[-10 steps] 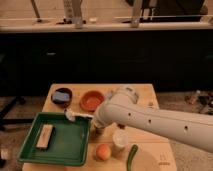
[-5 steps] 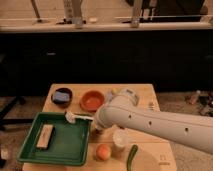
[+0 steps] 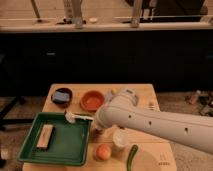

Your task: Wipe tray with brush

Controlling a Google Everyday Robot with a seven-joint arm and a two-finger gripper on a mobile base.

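Green tray (image 3: 70, 145) sits on the wooden worktop (image 3: 145, 94). White arm (image 3: 150, 122) reaches toward the tray from the right. The gripper (image 3: 95, 122) is at the tray's far right corner, just outside the rim and largely hidden by the wrist.

Jaws: closed on the right end of the brush (image 3: 76, 118) handle. The handle lies roughly level and crosses the tray's right rim. The white bristle head is over the tray's far rim, right of centre.

Inside the tray, left half: tan wooden block (image 3: 45, 136), lying flat.

Beyond the tray's far rim: dark bowl (image 3: 62, 96); to its right, orange bowl (image 3: 92, 100).

Right of the tray: white cup (image 3: 120, 138), orange fruit (image 3: 103, 151), green vegetable (image 3: 132, 157).
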